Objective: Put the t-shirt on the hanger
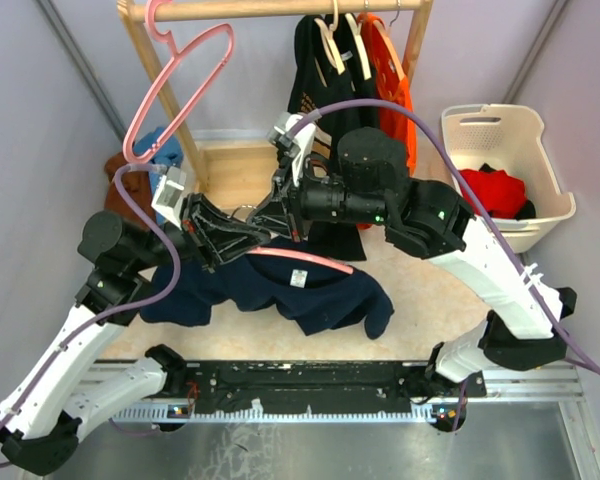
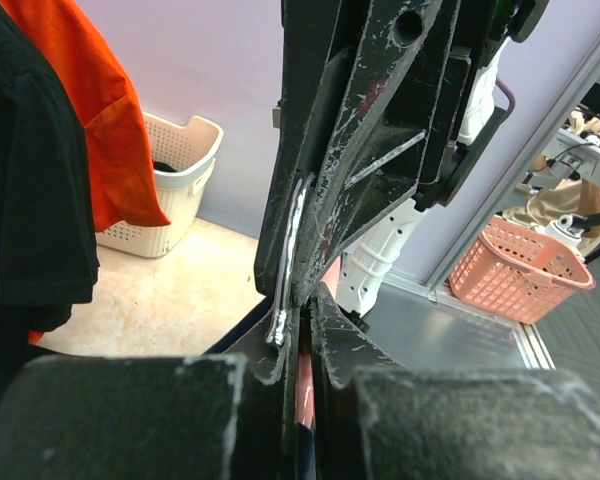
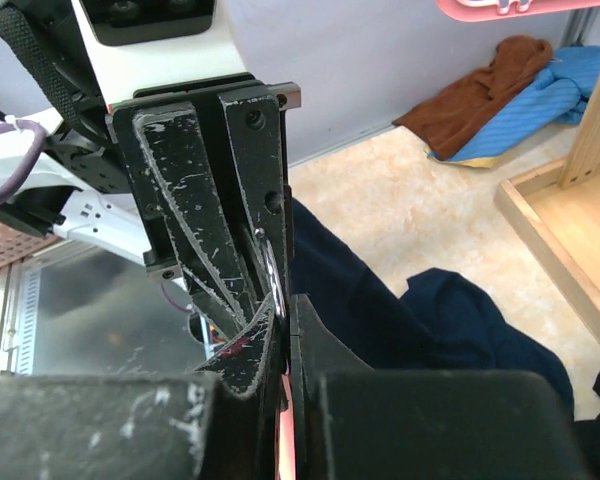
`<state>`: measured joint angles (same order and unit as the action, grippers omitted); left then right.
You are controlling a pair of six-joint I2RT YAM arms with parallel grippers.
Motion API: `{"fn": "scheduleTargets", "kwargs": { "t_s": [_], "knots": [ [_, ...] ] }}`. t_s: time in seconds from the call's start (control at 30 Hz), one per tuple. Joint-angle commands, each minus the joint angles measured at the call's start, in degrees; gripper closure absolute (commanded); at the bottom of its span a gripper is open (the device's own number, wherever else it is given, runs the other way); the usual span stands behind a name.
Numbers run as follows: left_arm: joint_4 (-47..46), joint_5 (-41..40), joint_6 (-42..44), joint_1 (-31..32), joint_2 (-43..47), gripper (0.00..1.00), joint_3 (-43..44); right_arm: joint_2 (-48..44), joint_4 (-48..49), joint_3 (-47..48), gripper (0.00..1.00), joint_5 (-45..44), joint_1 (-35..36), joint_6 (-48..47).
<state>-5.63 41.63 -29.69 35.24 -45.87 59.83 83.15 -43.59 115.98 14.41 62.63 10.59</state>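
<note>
The t-shirt (image 1: 270, 287) drapes the hanger (image 1: 312, 260), left gripper (image 2: 300, 340) and right gripper (image 3: 285, 330) seemingly pinching its neck

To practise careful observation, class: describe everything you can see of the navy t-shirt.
The t-shirt is plain dark navy cloth, short-sleeved, with a small white label inside the neck. It hangs crumpled above the tan table, sleeves trailing left and right; the bar of the pink hanger lies across its neck area.

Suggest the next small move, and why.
Probably open the left hand and back it off. Both hands are shut on the hanger near its hook, so the right hand alone could hold it, and one pink arm lies bare above the t-shirt, which needs a free hand.
</note>
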Motion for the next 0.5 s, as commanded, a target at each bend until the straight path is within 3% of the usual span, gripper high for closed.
{"fn": "scheduleTargets", "kwargs": {
  "t_s": [0.0,0.2,0.47],
  "knots": [
    [-3.5,-2.0,0.9,0.2,-0.1,0.84,1.2,-2.9,2.8,-0.6,1.0,-2.1,0.2,-0.2],
    [6.9,-12.1,7.4,0.2,-0.8,0.56,6.7,-4.6,-0.9,1.2,1.0,-9.7,0.2,-1.1],
    [16.5,-24.8,15.0,0.2,0.8,0.49,11.6,-7.7,-4.0,3.1,1.0,-14.4,0.2,-1.9]
  ]
}}
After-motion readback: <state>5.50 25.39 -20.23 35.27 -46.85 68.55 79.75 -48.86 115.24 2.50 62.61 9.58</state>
